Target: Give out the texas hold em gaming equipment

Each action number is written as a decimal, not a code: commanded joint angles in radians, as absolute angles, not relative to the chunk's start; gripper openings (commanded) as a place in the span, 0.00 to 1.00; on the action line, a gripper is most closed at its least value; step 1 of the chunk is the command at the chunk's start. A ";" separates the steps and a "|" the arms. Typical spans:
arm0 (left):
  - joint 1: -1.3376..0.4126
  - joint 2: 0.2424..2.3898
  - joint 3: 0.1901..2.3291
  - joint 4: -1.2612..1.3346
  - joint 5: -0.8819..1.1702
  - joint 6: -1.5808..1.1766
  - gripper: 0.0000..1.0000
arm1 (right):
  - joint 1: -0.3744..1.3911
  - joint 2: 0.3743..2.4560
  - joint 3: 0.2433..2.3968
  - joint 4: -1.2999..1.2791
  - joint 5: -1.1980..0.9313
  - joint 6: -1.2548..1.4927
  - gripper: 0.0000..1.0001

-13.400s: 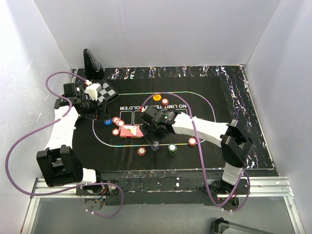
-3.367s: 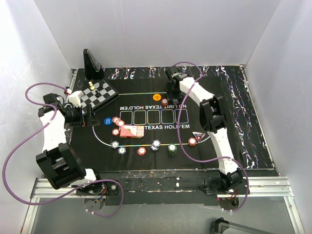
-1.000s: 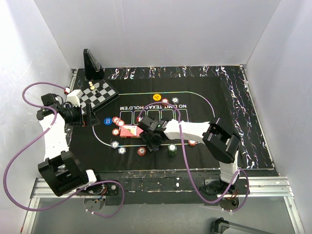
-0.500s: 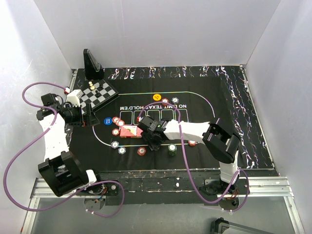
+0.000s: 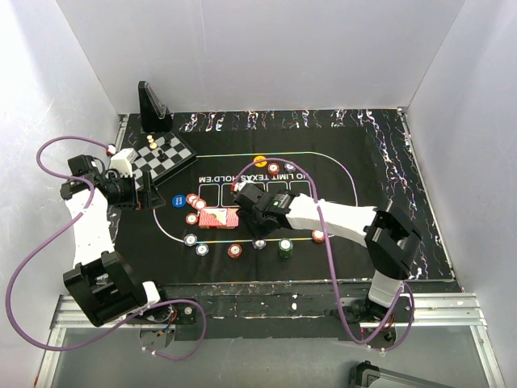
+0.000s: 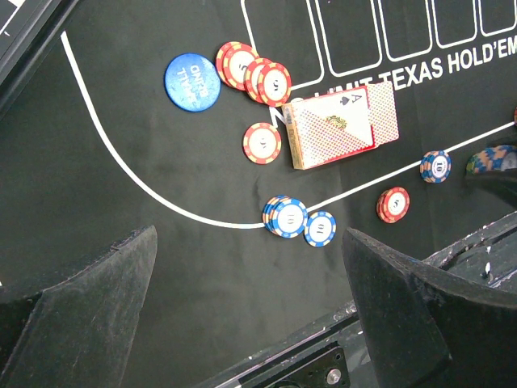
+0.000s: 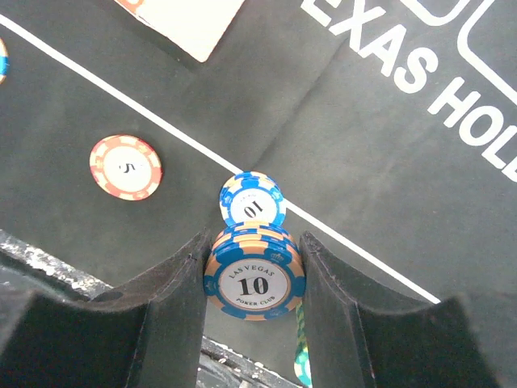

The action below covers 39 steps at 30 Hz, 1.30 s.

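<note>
At the far left, the left gripper [image 6: 246, 275] is hanging over the near-left curve of the black mat [image 5: 363, 162], just in front of the chessboard [image 5: 166, 153]. Its fingers are standing spread wide with nothing between them. Under its camera the blue disc [image 6: 192, 82], a row of red chips [image 6: 254, 71] and the playing cards [image 6: 339, 121] are lying close together on the mat.

Right of the cards is where things are changing. A second ago the right gripper [image 7: 254, 242] was wider; now its fingers are pinching the blue chip stack [image 7: 254, 279] from both sides. The stack is in the air above the mat, near a single blue chip [image 7: 252, 200]. The grasp looks made, so carrying the stack to a player's place is probably coming next.
</note>
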<state>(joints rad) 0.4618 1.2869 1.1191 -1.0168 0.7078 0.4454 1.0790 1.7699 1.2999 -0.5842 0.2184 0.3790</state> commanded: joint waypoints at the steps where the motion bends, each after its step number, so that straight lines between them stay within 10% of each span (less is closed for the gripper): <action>1: 0.460 1.250 1.134 -1.015 0.732 0.445 1.00 | 1.054 1.684 1.330 -0.617 0.270 0.387 0.05; 19: 0.459 1.269 1.147 -1.019 0.742 0.446 1.00 | 0.442 1.440 0.987 -0.631 0.430 0.557 0.01; 39: 0.459 1.266 1.127 -1.020 0.753 0.457 1.00 | 0.345 1.666 1.043 -0.569 0.417 0.591 0.03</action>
<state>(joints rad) 0.4618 1.2873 1.1191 -1.0172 0.7197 0.4458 0.3603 1.6653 1.0504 -0.5983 0.3904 0.5518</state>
